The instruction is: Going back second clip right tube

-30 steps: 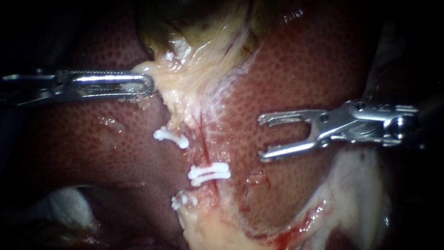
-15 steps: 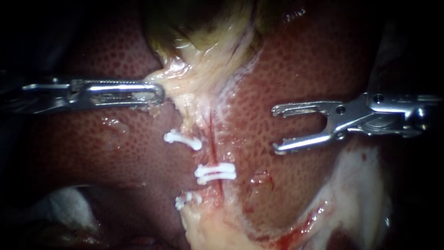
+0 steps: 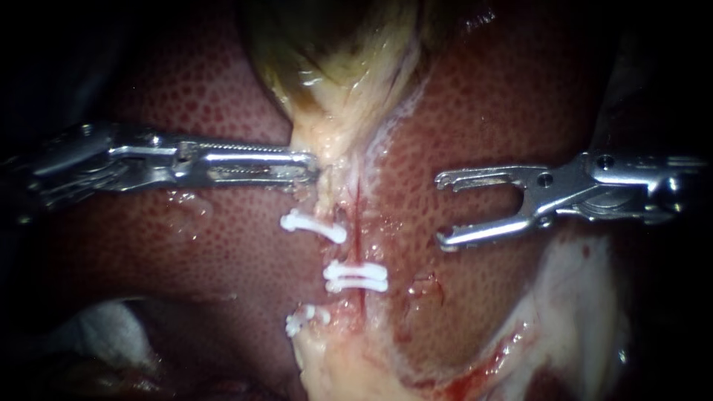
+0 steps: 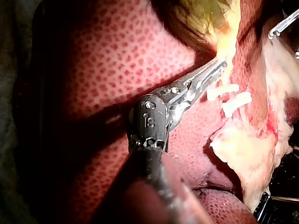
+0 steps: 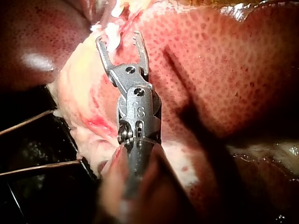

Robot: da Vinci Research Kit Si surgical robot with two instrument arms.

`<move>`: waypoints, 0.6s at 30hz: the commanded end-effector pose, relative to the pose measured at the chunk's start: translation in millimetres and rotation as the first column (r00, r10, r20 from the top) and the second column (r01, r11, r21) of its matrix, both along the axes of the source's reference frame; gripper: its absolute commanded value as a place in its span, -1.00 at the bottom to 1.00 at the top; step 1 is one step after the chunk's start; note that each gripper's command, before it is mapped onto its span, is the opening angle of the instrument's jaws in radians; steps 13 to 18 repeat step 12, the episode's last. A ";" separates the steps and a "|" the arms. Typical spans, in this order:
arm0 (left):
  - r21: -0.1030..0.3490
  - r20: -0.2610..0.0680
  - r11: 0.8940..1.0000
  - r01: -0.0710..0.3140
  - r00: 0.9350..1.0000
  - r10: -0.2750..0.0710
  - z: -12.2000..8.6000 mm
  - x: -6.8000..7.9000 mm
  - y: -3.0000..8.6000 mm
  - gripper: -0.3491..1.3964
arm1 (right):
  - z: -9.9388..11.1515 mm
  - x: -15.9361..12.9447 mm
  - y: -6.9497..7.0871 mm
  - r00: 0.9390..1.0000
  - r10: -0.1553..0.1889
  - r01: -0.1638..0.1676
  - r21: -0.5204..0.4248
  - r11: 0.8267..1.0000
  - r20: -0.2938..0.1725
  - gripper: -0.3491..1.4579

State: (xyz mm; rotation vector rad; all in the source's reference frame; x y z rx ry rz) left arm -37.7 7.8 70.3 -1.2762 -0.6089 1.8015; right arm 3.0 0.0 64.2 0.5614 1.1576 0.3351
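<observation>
My left instrument [image 3: 310, 167] comes in level from the left, jaws shut on the pale tissue at the gallbladder's [image 3: 334, 67] neck; the left wrist view shows the same hold [image 4: 218, 66]. Below it the strands carry white clips: one on the left strand [image 3: 312, 225], a pair [image 3: 356, 276] across the thin red right tube [image 3: 357, 208], and one lower down [image 3: 303, 319]. My right instrument [image 3: 444, 209] hovers over the liver to the right of the clips, jaws open and empty, as the right wrist view [image 5: 119, 39] also shows.
Mottled red liver [image 3: 186, 245] fills the field on both sides of the strands. Pale fatty tissue with a bloody edge [image 3: 579, 297] lies at lower right. White gauze [image 3: 96, 327] shows at lower left.
My left instrument has moved right with the tissue it holds, so the neck hangs straighter and the clips have shifted right. My right instrument drew back to the right, jaws still open.
</observation>
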 end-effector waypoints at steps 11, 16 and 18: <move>0.002 0.001 1.000 -0.001 1.000 0.001 -0.1 0.2 0.0 -1.00 | -0.2 0.1 -0.1 1.000 0.000 0.000 0.000 1.000 0.001 -0.06; 0.002 0.001 1.000 -0.001 1.000 0.001 -0.1 0.2 0.0 -1.00 | -0.2 0.2 -0.1 1.000 0.001 -0.001 0.000 1.000 0.001 -0.06; 0.002 0.001 1.000 -0.001 1.000 0.001 -0.1 0.2 0.0 -1.00 | -0.2 0.2 -0.1 1.000 0.001 -0.001 0.000 1.000 0.001 -0.06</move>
